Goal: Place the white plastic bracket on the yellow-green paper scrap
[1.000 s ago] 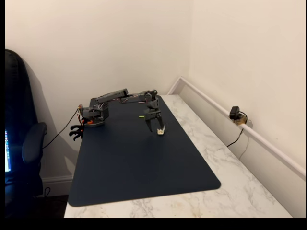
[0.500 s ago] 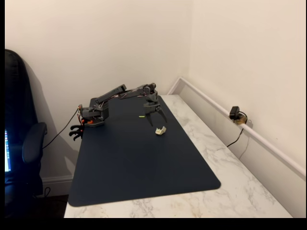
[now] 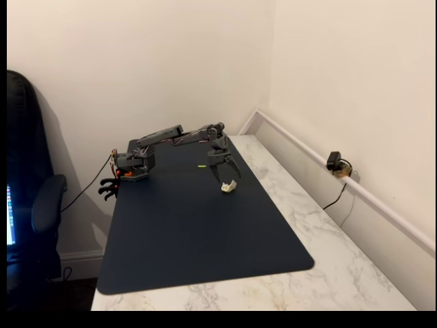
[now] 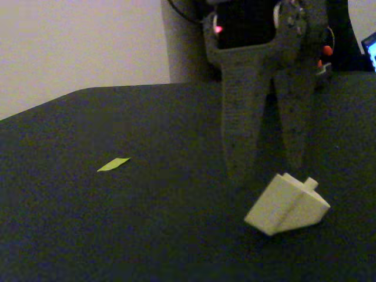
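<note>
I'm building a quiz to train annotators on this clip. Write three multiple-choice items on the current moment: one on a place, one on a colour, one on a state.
1. Where does the white plastic bracket lie?
A. on the dark mat
B. on the yellow-green paper scrap
C. on the marble tabletop

2. What colour is the thin paper sliver?
A. red
B. yellow-green
C. blue

3. How is the grey two-finger gripper?
A. shut on the bracket
B. open, empty
C. shut on the scrap

Key: 1 A, the bracket rests on the mat, apart from the scrap. 2 B, bright against the mat. 3 B, fingers spread above the bracket, holding nothing.
</note>
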